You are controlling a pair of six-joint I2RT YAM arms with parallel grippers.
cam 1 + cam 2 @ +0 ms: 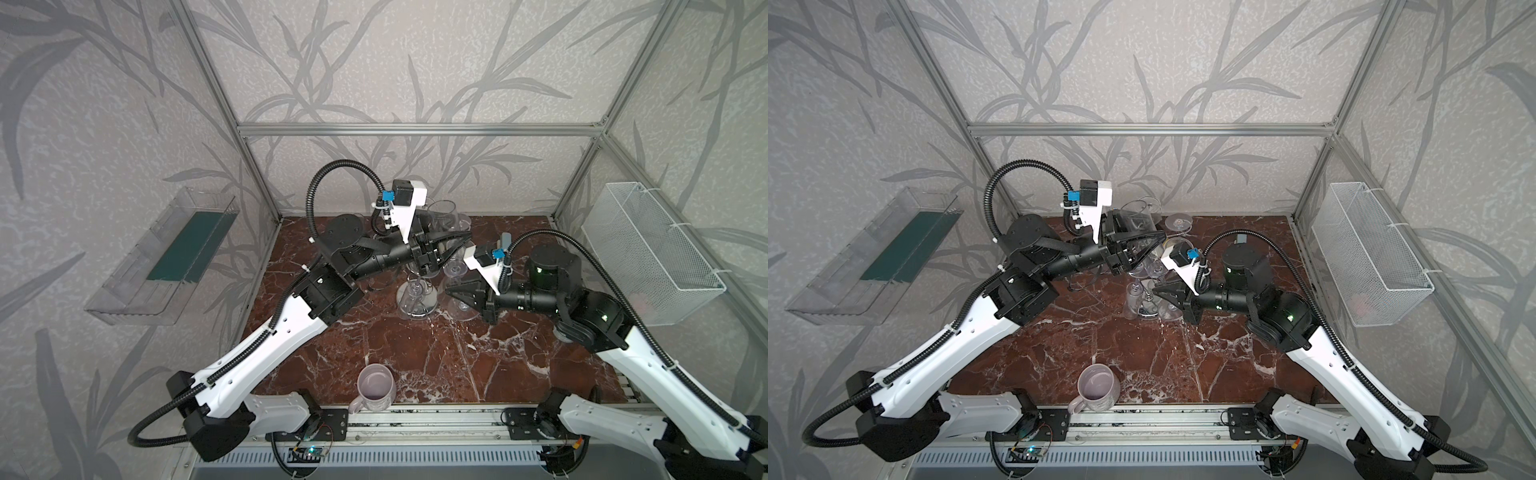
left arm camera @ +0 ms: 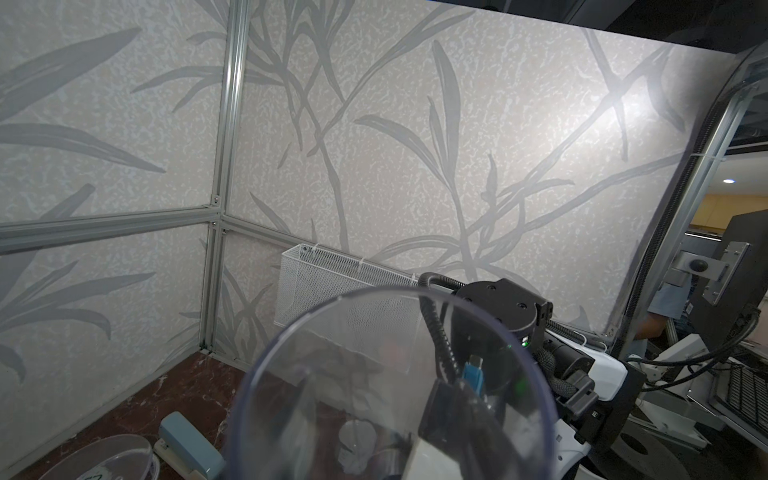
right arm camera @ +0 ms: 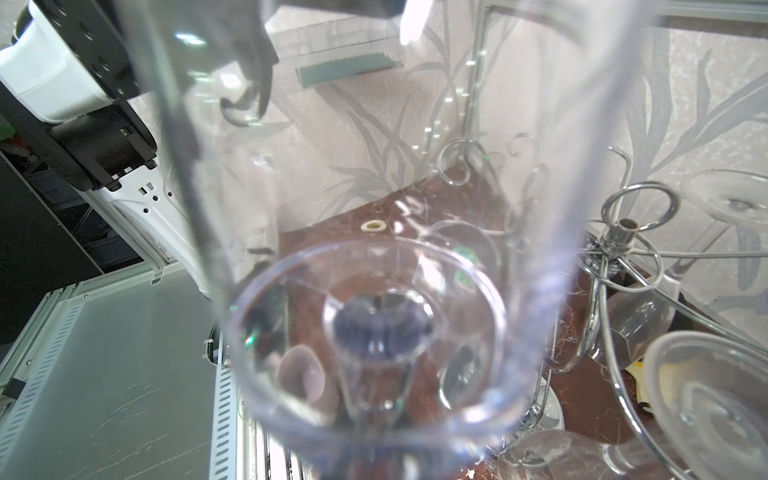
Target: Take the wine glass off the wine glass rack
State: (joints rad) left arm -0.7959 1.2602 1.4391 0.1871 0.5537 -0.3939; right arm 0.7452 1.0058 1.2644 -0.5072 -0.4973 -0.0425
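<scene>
Showing red marble tabletop (image 1: pixel 415 353) | leaf-papered walls (image 1: pixel 374 62) | left claw (image 1: pixel 463 243): cannot tell | right claw (image 1: pixel 451 291): closed

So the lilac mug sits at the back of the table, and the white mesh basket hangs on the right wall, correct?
No. The mug stands at the front edge of the table, as both top views show; the mesh basket does hang on the right wall.

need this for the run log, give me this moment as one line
left pincer: at wine glass, closure unclear | right pincer: shut | wine glass rack: another glass hanging
</scene>
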